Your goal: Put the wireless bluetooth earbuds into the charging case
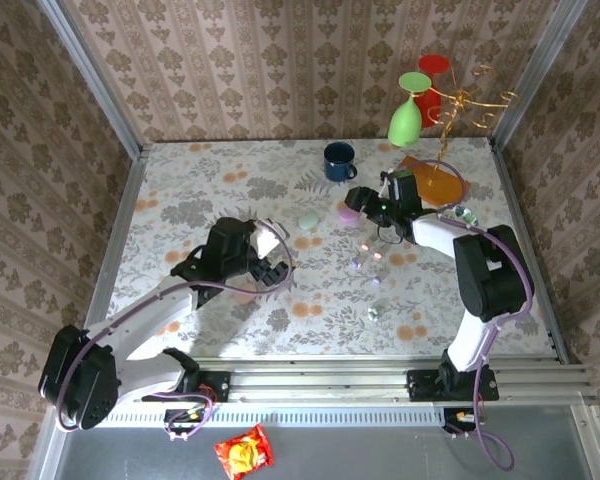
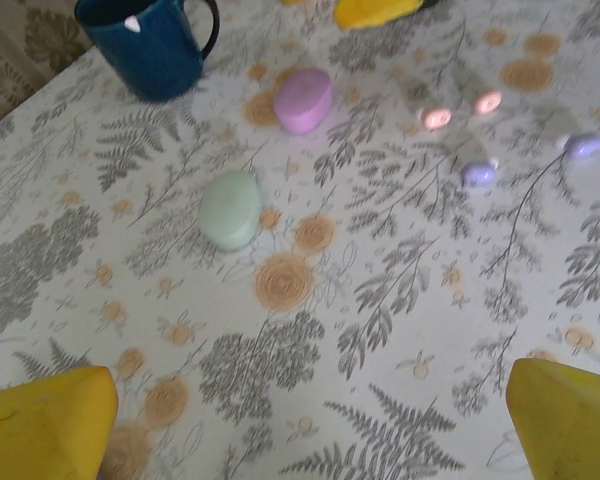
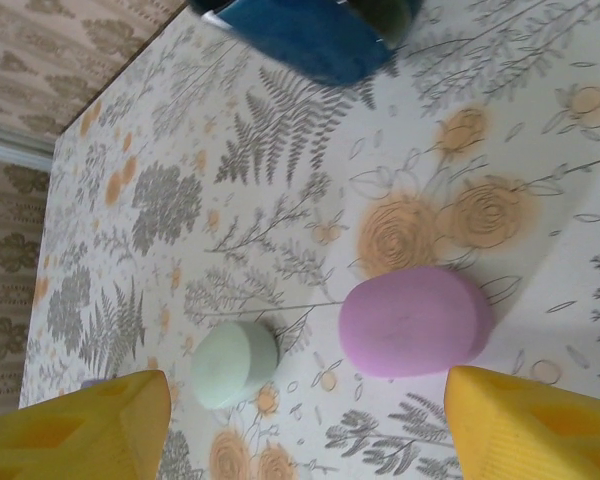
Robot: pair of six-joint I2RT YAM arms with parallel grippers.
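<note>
Well off the table rim (image 1: 310, 143), earbuds (image 1: 366, 247)

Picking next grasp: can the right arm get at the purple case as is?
Probably yes. The right hand hangs open with the purple case just ahead between its fingers; the green case and mug sit apart, out of the way.

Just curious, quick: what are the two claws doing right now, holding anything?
Left gripper: open, holding nothing.
Right gripper: open, holding nothing; the purple egg-shaped case lies free on the table just ahead of it.
</note>
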